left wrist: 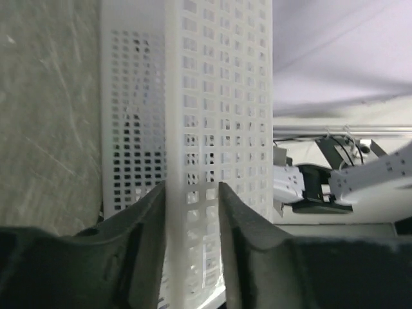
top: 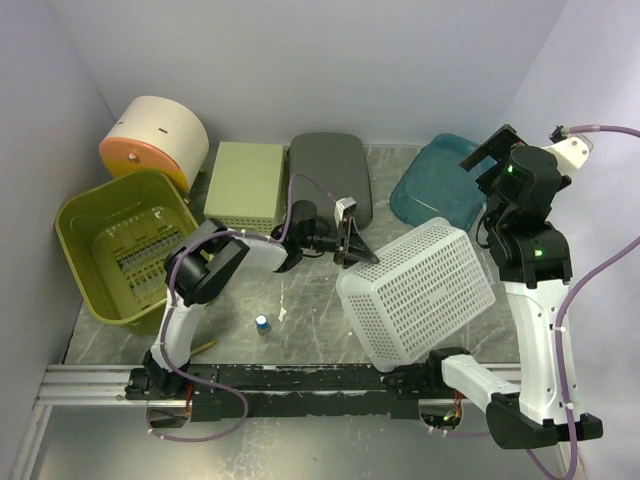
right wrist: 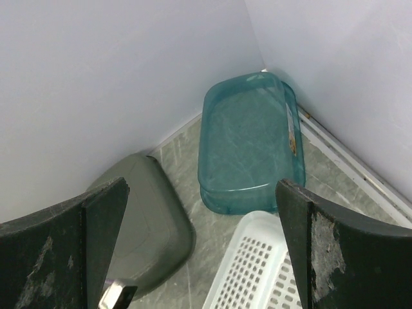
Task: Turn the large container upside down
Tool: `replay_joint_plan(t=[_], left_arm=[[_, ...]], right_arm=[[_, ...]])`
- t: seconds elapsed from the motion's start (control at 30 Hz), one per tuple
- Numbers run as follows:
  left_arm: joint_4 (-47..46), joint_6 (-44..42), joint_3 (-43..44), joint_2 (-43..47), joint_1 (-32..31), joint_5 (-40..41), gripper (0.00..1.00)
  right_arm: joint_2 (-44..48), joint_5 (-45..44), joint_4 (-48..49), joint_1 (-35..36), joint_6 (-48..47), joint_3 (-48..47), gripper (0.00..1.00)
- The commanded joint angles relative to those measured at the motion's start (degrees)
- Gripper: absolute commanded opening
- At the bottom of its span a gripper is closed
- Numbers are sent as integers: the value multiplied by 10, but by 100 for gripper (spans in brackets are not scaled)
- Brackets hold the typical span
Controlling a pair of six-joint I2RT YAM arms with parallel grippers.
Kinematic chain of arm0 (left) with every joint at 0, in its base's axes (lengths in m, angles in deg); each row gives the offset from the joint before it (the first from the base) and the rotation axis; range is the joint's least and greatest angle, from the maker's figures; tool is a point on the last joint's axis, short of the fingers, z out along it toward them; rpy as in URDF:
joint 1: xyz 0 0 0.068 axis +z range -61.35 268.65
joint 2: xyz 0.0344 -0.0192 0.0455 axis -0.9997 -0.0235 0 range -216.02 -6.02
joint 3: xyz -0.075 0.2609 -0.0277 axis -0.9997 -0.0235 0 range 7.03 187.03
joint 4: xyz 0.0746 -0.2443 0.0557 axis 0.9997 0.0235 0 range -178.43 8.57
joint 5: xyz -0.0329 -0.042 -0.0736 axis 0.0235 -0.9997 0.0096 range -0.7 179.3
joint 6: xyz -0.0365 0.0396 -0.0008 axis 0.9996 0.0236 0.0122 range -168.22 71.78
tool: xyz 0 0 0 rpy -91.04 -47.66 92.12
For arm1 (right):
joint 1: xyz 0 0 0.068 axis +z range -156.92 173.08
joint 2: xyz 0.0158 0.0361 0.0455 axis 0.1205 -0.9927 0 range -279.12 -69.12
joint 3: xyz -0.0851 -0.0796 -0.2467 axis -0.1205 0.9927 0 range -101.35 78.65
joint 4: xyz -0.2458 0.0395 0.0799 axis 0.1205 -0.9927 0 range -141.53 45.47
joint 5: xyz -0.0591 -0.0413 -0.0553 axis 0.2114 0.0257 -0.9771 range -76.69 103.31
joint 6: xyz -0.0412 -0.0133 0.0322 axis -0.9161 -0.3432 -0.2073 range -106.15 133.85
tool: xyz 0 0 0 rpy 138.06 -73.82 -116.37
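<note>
The large container is a white perforated basket [top: 420, 290], tilted up on one edge at the table's middle right, its base facing up and right. My left gripper [top: 352, 245] is partly open around the basket's rim wall at its upper left corner. In the left wrist view the wall [left wrist: 212, 96] runs between both fingers [left wrist: 145, 219]. My right gripper [top: 490, 158] is open and empty, held high above the back right. In the right wrist view the basket's corner [right wrist: 257, 277] shows below its open jaws [right wrist: 203, 251].
A green tub [top: 85, 225] stands at the left, with an orange and white drum [top: 155, 140] behind it. A pale green box [top: 245, 182], a grey upturned container [top: 330, 180] and a teal tray [top: 435, 180] line the back. A small blue-capped item [top: 262, 323] lies near the front.
</note>
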Motion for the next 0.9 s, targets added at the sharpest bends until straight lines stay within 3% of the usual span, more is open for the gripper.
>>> replay_joint_plan(t=[0.0,0.1,0.2,0.33,0.57,0.7,0.8,0.87], left_arm=[[165,-149,75,-44,-9,-3,52],[279,-230,130,-59,-10,23,74],[477,-355,209,-60,-13,83,81],[670,-477,284,-43,-14,201,100],[771,-544,323,25,-11,313,99],[804,-564,312,105,-9,373,99],[841,-577,292,182,-1,436,99],[868,-579,270,245,9,498,99]], right_arm=[[8,7,-1,2,-4,5,100],[9,14,-1,2,-8,6,100],[8,23,-4,2,-10,7,100],[10,43,0,2,-21,14,100],[8,158,21,2,-81,43,100],[-15,235,-15,2,-117,50,100],[-32,323,-40,1,-129,77,100],[-32,430,-22,4,-111,126,100]])
